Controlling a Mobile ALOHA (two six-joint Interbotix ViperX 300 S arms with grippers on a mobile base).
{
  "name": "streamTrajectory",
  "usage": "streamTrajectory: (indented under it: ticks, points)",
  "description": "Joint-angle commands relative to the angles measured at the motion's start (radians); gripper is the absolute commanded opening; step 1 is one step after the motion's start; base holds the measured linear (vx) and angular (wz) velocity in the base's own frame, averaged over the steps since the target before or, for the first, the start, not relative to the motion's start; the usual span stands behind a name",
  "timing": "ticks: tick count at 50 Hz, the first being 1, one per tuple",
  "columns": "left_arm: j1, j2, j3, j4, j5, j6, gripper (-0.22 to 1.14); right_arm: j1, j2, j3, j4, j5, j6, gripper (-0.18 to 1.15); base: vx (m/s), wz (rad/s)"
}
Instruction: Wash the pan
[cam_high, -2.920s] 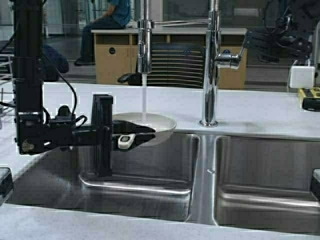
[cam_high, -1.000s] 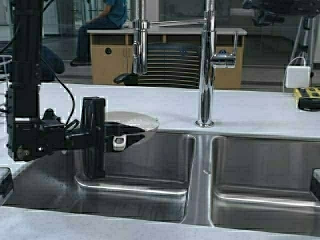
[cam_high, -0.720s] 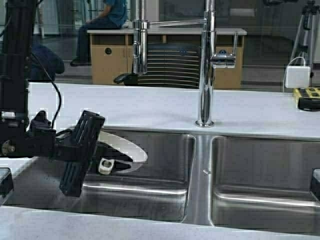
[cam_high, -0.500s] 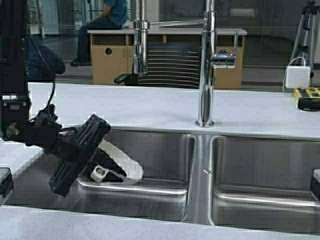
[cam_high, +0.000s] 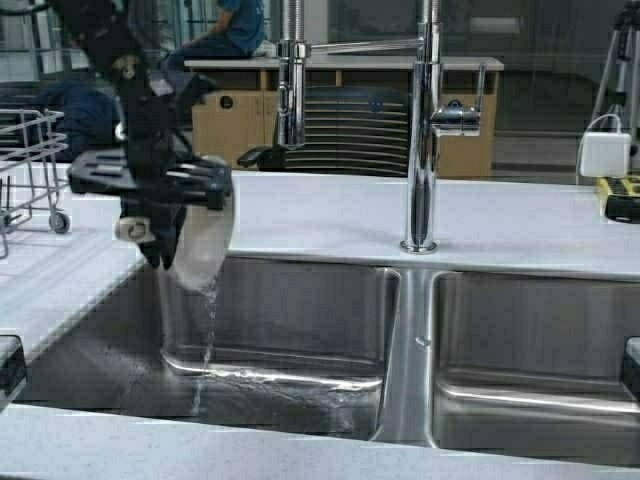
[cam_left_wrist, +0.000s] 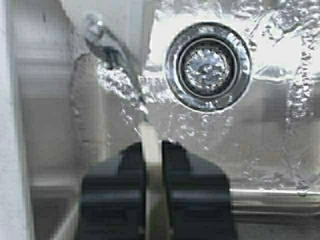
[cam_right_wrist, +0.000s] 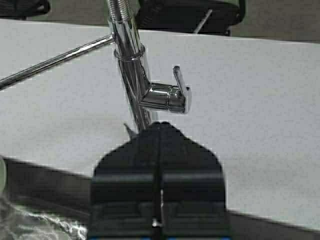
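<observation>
**Pan tipped on edge over left basin, rinse water draining**

Sink (cam_high: 400, 330): double stainless basin. The left basin lies directly below the working fingers, and a thin stream of water falls from them to its floor. In the left wrist view the drain strainer (cam_left_wrist: 208, 65) sits beyond and below the fingertips, amid splashed water.

Faucet (cam_high: 424, 120): tall chrome column, well to the right of the left gripper's fingers. No water leaves the spray head (cam_high: 291, 90). In the right wrist view the lever (cam_right_wrist: 167, 95) stands just beyond the tips of the right gripper (cam_right_wrist: 159, 129), whose fingers are pressed together on nothing.

Left gripper (cam_high: 160, 235): held high at the basin's left rim, fingers pointing down. They are clamped on the pan (cam_high: 205, 235), which hangs nearly vertical just right of them. The wrist view shows its thin cream edge (cam_left_wrist: 150, 165) pinched between the two dark pads (cam_left_wrist: 187, 175).

Handling notes, as judgement:
- The pan looks small and rigid. It should be light for one arm, and it will not flex in the grip.
- The wet, smooth coating makes the hold slippery. Hanging edge-on, the pan could pivot or slide out under a quick swing.
- The handle (cam_high: 133, 230) appears to sit at the fingers. It is the better purchase, being narrower and less slick than the rim.
- Not fragile, but a drop into the steel basin would clang and could chip the coating.
</observation>
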Motion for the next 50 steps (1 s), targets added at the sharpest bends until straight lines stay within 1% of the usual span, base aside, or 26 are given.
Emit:
streamTrajectory:
  ticks: [1,8,12,17,21,26,35,42,50]
  points:
    - [-0.048,-0.087,-0.067,0.008,0.133,0.069,0.03,0.000,-0.006,-0.006,0.000,-0.021,0.002,0.07,-0.01,0.01]
    - [-0.058,-0.115,-0.054,0.008,0.160,0.072,0.03,0.000,-0.006,-0.006,0.002,-0.021,0.003,0.07,-0.01,0.01]
    - [-0.058,-0.092,-0.035,0.009,0.153,0.071,0.03,0.000,-0.006,-0.006,0.002,-0.021,0.002,0.07,-0.01,0.01]
    - [-0.058,-0.003,-0.020,0.017,0.120,0.071,0.03,0.000,-0.006,-0.003,0.002,-0.023,0.002,0.07,0.00,0.00]
    - [-0.066,0.097,-0.023,0.038,0.126,0.075,0.03,0.000,-0.006,0.002,0.002,-0.031,0.002,0.07,0.00,0.00]
    - [-0.092,0.152,-0.026,0.064,0.143,0.072,0.03,0.000,-0.006,0.005,0.002,-0.034,0.002,0.07,0.00,0.00]
    - [-0.109,0.080,-0.032,0.084,0.170,0.072,0.03,0.000,-0.005,0.006,0.002,-0.035,0.002,0.07,0.00,0.00]
    - [-0.109,-0.028,-0.055,0.150,0.236,0.080,0.03,0.000,-0.005,0.005,0.002,-0.035,0.003,0.07,0.00,0.00]
    - [-0.092,-0.152,-0.117,0.232,0.321,0.106,0.03,0.000,-0.005,0.009,0.002,-0.040,0.003,0.07,0.00,0.00]
